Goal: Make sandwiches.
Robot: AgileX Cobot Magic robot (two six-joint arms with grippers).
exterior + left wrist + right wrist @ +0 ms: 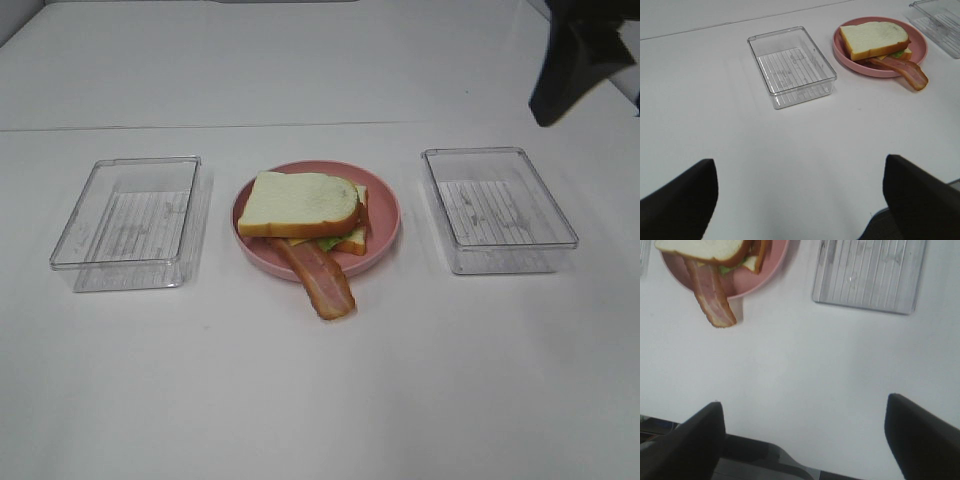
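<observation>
One sandwich (300,205) sits on a round pink plate (385,215) in the middle of the table. Its top white bread slice lies askew over green lettuce, yellow cheese and a lower slice. A bacon strip (320,280) sticks out over the plate's front rim onto the table. The sandwich also shows in the left wrist view (875,39) and the right wrist view (705,247). My left gripper (800,200) is open and empty, well short of the plate. My right gripper (805,437) is open and empty, raised above the table; its arm (575,55) shows at the far right.
An empty clear plastic tray (130,220) stands left of the plate and another (497,207) right of it. They also show in the wrist views (790,65) (870,275). The table is white; a seam runs across it behind the trays.
</observation>
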